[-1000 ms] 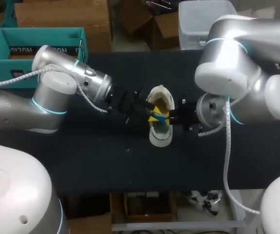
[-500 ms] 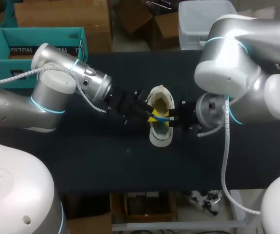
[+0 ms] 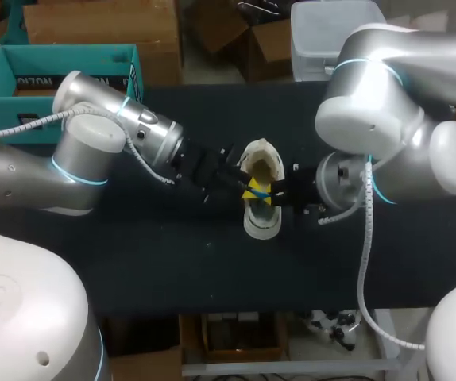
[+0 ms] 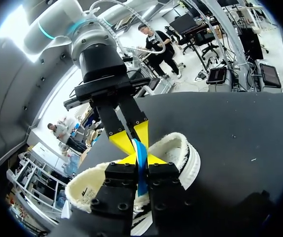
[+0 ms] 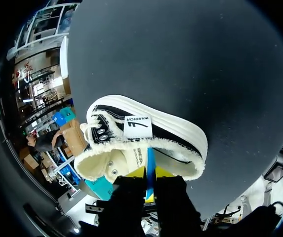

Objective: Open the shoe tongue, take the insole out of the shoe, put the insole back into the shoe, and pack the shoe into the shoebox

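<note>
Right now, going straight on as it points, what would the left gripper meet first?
Probably the right gripper, tip to tip with the left gripper over the shoe, both pinching the insole; the gap is unclear.

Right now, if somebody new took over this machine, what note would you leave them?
Left tool: shut on the blue insole, over the shoe's opening.
Right tool: shut on the same insole from the opposite side.
Shoe: upright, mid-table.
Teal box, probably the shoebox: by the table's far left corner, open.
Done: insole gripped, standing on edge at the opening.
Left: cannot tell whether the insole is coming out or going back; shoe not yet boxed.
</note>
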### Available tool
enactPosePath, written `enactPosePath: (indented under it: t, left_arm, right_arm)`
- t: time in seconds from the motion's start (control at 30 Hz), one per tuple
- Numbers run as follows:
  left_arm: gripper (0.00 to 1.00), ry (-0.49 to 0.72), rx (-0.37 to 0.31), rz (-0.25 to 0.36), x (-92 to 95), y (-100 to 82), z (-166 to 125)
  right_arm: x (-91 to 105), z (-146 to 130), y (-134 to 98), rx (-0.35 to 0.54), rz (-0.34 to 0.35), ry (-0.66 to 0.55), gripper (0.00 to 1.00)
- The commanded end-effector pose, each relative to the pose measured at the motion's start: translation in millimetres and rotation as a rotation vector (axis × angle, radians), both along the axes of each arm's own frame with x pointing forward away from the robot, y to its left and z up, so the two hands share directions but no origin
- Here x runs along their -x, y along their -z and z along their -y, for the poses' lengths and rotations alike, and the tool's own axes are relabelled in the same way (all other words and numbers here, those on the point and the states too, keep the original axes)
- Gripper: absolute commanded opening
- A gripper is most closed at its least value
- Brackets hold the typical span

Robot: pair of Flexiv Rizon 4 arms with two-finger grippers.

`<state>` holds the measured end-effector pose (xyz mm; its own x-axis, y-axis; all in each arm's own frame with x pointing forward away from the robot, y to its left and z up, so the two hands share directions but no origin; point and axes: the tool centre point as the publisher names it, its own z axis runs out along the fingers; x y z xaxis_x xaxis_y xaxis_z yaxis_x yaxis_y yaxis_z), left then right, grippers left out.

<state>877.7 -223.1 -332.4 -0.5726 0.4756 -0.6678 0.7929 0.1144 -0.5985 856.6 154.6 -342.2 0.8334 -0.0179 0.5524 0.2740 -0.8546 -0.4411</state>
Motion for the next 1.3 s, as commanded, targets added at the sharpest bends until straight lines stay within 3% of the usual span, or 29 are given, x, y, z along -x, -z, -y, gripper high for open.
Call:
enactPosePath:
  t: [0.03, 0.13, 0.2, 0.23, 0.3, 0.33, 0.63, 0.87, 1.0, 1.17, 1.3]
  left_arm:
    - [0.00, -0.001, 0.002, -0.001, -1.9, 1.1, 1.0]
    - [0.01, 0.005, -0.011, -0.013, -1.3, 0.4, -0.8]
    - [0.55, 0.016, -0.016, -0.028, -0.5, -3.9, -4.1]
    - [0.73, 0.019, -0.017, -0.031, -0.1, -6.9, -6.4]
    - [0.97, 0.027, -0.019, -0.039, 0.8, -12.7, -10.7]
    - [1.00, 0.030, -0.024, -0.041, 1.1, -15.5, -12.7]
    - [1.00, 0.056, -0.076, -0.115, -4.0, -33.0, -32.1]
    - [1.00, 0.052, -0.111, -0.177, -11.2, -42.6, -47.6]
    - [1.00, 0.061, -0.111, -0.220, -12.6, -49.3, -54.3]
    - [1.00, 0.051, -0.110, -0.229, -12.6, -51.1, -57.6]
    - [1.00, 0.047, -0.115, -0.232, -11.2, -51.2, -58.4]
  right_arm:
    - [2.0, -5.6, 7.4, 0.006, 0.037, 0.031, 0.00]
    - [1.0, -6.0, 5.9, 0.013, 0.046, 0.032, 0.00]
    - [2.3, -4.6, 3.2, 0.027, 0.052, 0.036, 0.00]
    - [3.1, -4.0, 1.7, 0.038, 0.058, 0.036, 0.00]
    - [4.3, -3.5, -0.3, 0.046, 0.060, 0.038, 0.00]
    - [4.8, -3.1, -0.9, 0.052, 0.066, 0.041, 0.00]
    - [-1.1, -3.5, 13.3, 0.077, 0.074, 0.020, 0.00]
    - [-4.9, -1.1, 24.6, 0.176, 0.060, 0.034, 0.00]
    - [-6.8, -7.3, 16.7, 0.262, 0.086, 0.032, 0.00]
    - [-5.2, -17.4, 2.9, 0.375, 0.117, 0.035, 0.00]
    - [-1.6, -17.8, -3.4, 0.411, 0.128, 0.044, 0.00]
